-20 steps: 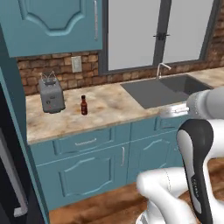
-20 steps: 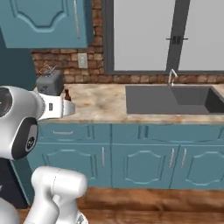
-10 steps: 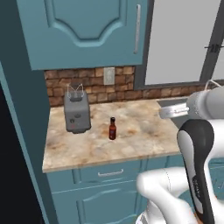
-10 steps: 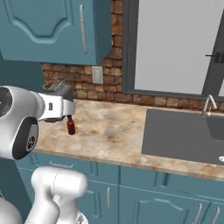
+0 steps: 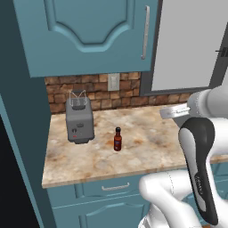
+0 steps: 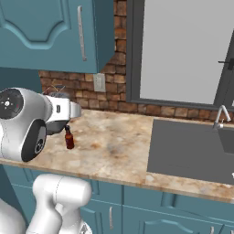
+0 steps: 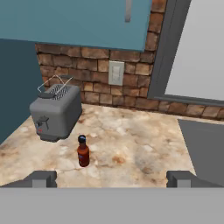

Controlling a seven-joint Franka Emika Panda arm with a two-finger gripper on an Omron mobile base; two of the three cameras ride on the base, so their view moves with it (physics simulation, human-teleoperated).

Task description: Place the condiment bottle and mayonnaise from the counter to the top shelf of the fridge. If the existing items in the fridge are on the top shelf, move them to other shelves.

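The condiment bottle (image 5: 117, 139) (image 6: 69, 138) (image 7: 83, 151), slim and reddish-brown with a dark cap, stands upright on the marbled counter (image 5: 151, 138) (image 6: 114, 146) (image 7: 131, 148), just right of a toaster. My gripper (image 7: 111, 179) is open, its two fingertips wide apart with nothing between them. It hovers above the counter's front part and looks at the bottle, which sits ahead and slightly left of centre. The mayonnaise is out of view. A black strip of the fridge (image 5: 11, 187) shows at the lower left; the top shelf and the existing items are out of view.
A grey toaster (image 5: 80, 120) (image 7: 56, 111) stands at the counter's left end against the brick wall. A sink basin (image 6: 192, 146) (image 7: 205, 144) lies to the right. A teal upper cabinet (image 5: 89, 31) hangs above, and a wall outlet (image 7: 116, 72) is behind the bottle.
The whole picture has shifted: the base has driven left and closer, so toaster and bottle appear larger and nearer centre. The gripper stays open.
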